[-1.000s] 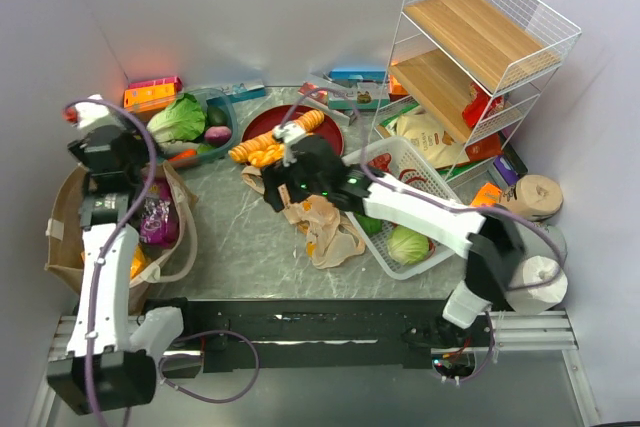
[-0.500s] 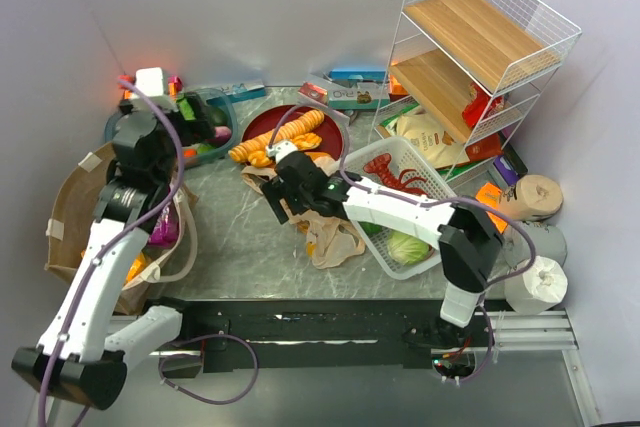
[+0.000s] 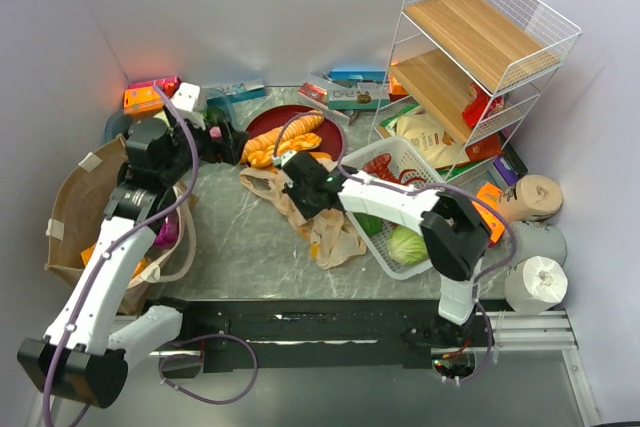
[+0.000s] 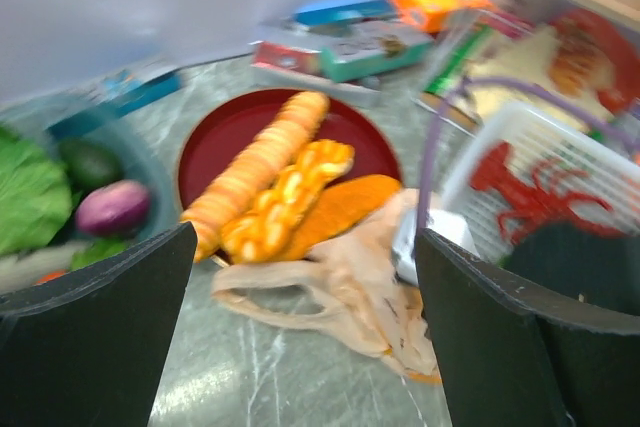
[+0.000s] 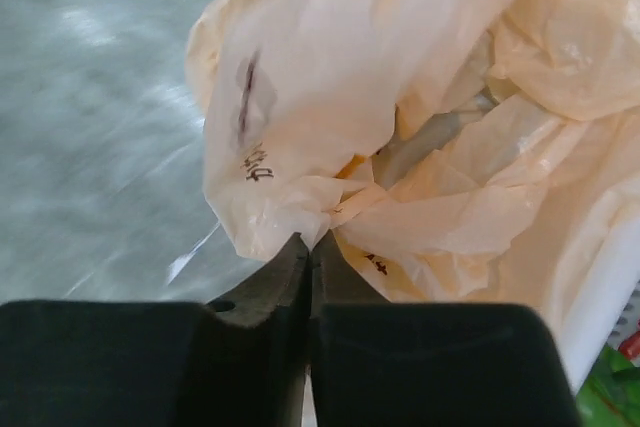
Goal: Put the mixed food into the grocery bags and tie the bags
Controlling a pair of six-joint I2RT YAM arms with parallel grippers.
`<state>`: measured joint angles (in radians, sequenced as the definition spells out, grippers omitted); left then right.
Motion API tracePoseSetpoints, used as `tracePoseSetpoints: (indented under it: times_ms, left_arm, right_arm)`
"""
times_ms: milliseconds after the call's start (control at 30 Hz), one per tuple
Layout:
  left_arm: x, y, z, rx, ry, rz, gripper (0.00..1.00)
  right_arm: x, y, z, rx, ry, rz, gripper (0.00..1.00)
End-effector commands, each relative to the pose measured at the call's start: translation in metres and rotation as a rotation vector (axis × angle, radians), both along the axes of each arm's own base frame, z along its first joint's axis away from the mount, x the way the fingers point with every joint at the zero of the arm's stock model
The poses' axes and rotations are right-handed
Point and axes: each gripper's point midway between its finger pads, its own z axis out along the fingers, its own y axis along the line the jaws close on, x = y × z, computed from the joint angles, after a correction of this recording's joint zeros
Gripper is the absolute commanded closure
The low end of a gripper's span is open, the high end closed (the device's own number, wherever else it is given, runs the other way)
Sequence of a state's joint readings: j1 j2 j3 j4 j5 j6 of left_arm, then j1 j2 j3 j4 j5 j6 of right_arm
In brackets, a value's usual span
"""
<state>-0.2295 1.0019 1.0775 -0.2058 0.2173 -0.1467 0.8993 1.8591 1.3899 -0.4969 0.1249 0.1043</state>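
Moved since a second ago: your left arm has swung off the brown paper bag (image 3: 75, 222) toward the far-left produce; your right arm has dropped onto the plastic bag (image 3: 325, 232).
Right gripper (image 5: 308, 247): jaws have gone from wide apart to pressed together, pinching a fold at the plastic bag's edge, as the wrist view shows.
Left gripper (image 4: 300, 277): fingers spread wide, nothing between them, hovering left of the red plate (image 4: 205, 152) of orange bread.
Step in hand: you look to be taking hold of the plastic bag to open it for loading.
Food: purple packet (image 3: 165, 232) sits in the paper bag; cabbage (image 3: 407, 244) lies in the white basket (image 3: 395, 269).
Next move: lift that fold gently; thin film may slip or tear.
Left arm next: pick one item, then close.
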Motion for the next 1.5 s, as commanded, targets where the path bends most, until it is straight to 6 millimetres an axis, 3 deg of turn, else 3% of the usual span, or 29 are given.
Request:
tracePoseSetpoints:
  times_ms: [0,67,133,200,233,300,400,533,700,733,800,900,1033,1233,1367,1467]
  left_arm:
    - [-0.034,-0.028,0.025,0.050,-0.133,-0.250,0.04]
    - [-0.047,-0.037,0.025,0.065,-0.137,-0.336,0.04]
    - [-0.057,-0.042,0.022,0.092,-0.140,-0.399,0.04]
    - [-0.071,-0.053,0.020,0.099,-0.139,-0.498,0.04]
    - [-0.074,-0.055,0.016,0.100,-0.118,-0.523,0.04]
    - [-0.082,-0.063,0.013,0.086,-0.098,-0.600,0.04]
    - [-0.090,-0.071,0.003,0.063,-0.040,-0.678,0.04]
    - [-0.084,-0.073,-0.014,0.045,-0.004,-0.650,0.04]
    - [-0.069,-0.079,-0.060,0.110,0.049,-0.544,0.04]
    - [-0.076,-0.092,-0.070,0.136,0.057,-0.576,0.04]
    - [-0.073,-0.098,-0.095,0.209,0.098,-0.561,0.04]
    - [-0.078,-0.107,-0.114,0.264,0.155,-0.580,0.04]
    - [-0.072,-0.102,-0.117,0.278,0.152,-0.521,0.04]
    - [-0.059,-0.078,-0.124,0.332,0.085,-0.286,0.04]
    - [-0.062,-0.084,-0.124,0.298,0.075,-0.300,0.04]
    - [-0.064,-0.096,-0.135,0.284,0.126,-0.356,0.04]
  right_arm:
    - [-0.027,0.025,0.117,0.338,0.012,0.234,0.98]
    - [-0.046,0.023,0.165,0.487,0.052,0.328,1.00]
    - [-0.043,0.004,0.197,0.585,0.061,0.335,1.00]
    - [-0.057,-0.003,0.212,0.678,0.126,0.419,1.00]
    - [-0.050,-0.015,0.216,0.701,0.126,0.406,1.00]
    - [-0.052,-0.022,0.213,0.735,0.177,0.415,1.00]
    - [-0.036,-0.038,0.206,0.811,0.223,0.350,1.00]
    - [-0.030,-0.053,0.191,0.879,0.306,0.312,1.00]
    - [-0.022,-0.064,0.188,0.951,0.353,0.287,1.00]
    - [-0.021,-0.065,0.186,0.958,0.358,0.287,1.00]
    - [-0.017,-0.071,0.187,0.976,0.367,0.267,1.00]
    - [-0.009,-0.080,0.185,0.985,0.367,0.222,1.00]
    - [0.001,-0.090,0.182,0.992,0.358,0.172,1.00]
    - [0.001,-0.093,0.187,1.010,0.356,0.172,1.00]
    - [0.002,-0.093,0.187,1.019,0.367,0.166,1.00]
    - [0.001,-0.093,0.187,1.025,0.367,0.169,1.00]
